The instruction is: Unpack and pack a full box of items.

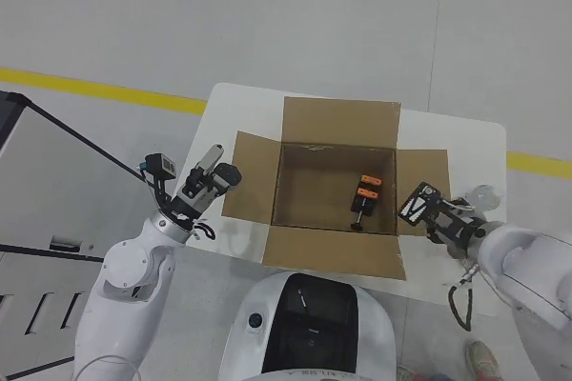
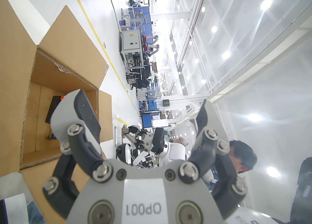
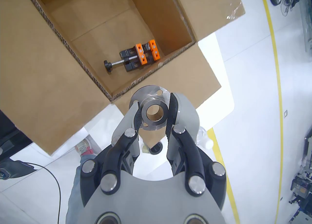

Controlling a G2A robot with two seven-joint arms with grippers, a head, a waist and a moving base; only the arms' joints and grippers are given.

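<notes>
1. A brown corrugated cardboard box (image 1: 315, 190) stands open on a white table (image 1: 458, 133) with rounded corners. Its four flaps are folded outward, and the cut edges show the fluted core.
2. A small vise (image 3: 136, 58) lies on the box floor near the right wall. It has a black metal body, two orange blocks and a thin bright screw rod ending in a black knob.
3. The right gripper (image 3: 154, 107) is clamped on a flange (image 3: 151, 94), a round disc of shiny steel with a raised hub, a centre bore and small holes near the rim. Ribbed black pads (image 3: 170, 113) press the hub from both sides. The flange hangs above the right flap, just outside the opening.
4. The left gripper (image 2: 142, 100) is spread wide with nothing between its ribbed pads (image 2: 85, 113). It is above the table's left side, beside the left flap.
</notes>
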